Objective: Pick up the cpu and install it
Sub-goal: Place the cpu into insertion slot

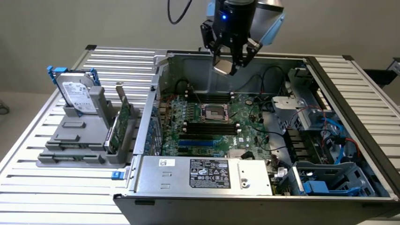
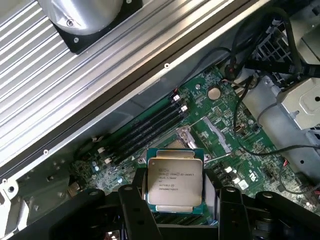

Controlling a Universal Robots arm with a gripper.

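Progress: pickup done, since the cpu (image 2: 174, 182) is lifted; seating it remains.
Claw: the claw (image 1: 232, 64) clamps the cpu by its edges.
Cpu place: in the air, at 12 o'clock from the socket (image 1: 211, 112), well apart.
Socket: apparently empty.
Computer case (image 1: 187, 208): open, holding motherboard, memory sticks and cables.
Grey holder (image 1: 75, 140): on the bench at the case's 9 o'clock, hard drive (image 1: 78, 96) upright inside.

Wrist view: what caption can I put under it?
Gripper holding the cpu above the motherboard and its socket.
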